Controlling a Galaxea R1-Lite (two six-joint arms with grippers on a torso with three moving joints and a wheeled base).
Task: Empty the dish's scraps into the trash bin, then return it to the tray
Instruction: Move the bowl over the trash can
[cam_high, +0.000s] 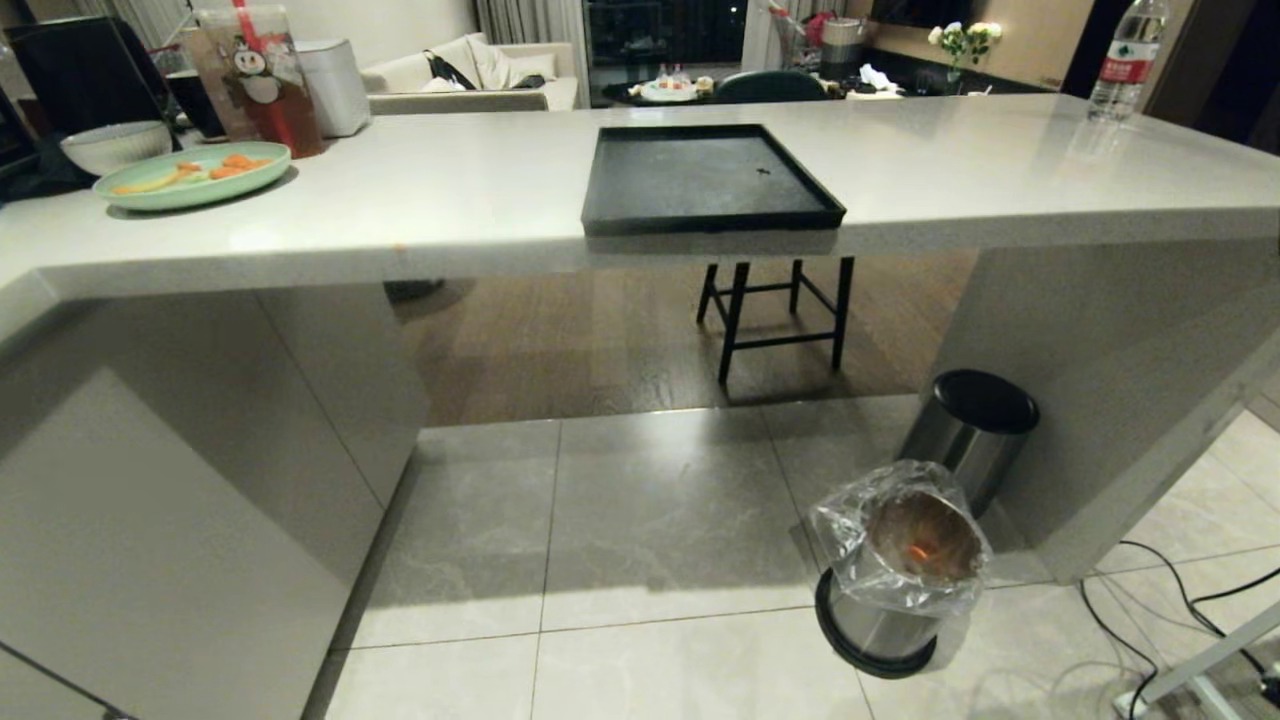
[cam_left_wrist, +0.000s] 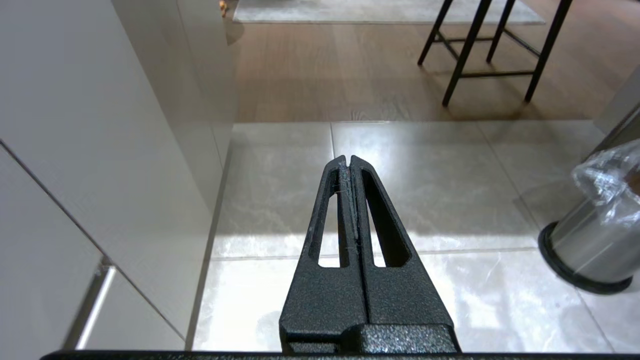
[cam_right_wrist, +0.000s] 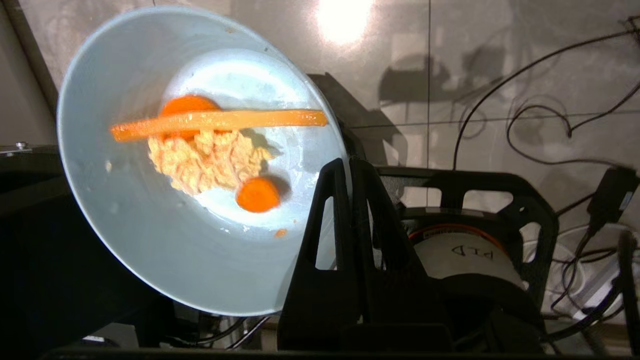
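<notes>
The right gripper (cam_right_wrist: 348, 165) holds the dish (cam_right_wrist: 150, 235) by its rim, jaws closed on the edge at the lower centre of the right wrist frame. The dish occupies the left half of that frame, above the tiled floor (cam_right_wrist: 480, 60). The scraps (cam_right_wrist: 210, 155) lie inside it: two round carrot slices, one long orange strip and a pale crumbly mass. The left gripper (cam_left_wrist: 348, 161) sits at the centre of the left wrist frame, jaws fully closed and empty, above the floor. In the head frame, the trash bin (cam_high: 895, 565) stands on the floor at lower right, its clear bag around the rim and an orange piece visible inside. The lidded bin (cam_high: 970, 425) stands just behind it. The tray (cam_high: 705, 180) rests on the bench (cam_high: 450, 215) at upper centre. A green plate (cam_high: 190, 175) with food sits at upper left.
</notes>
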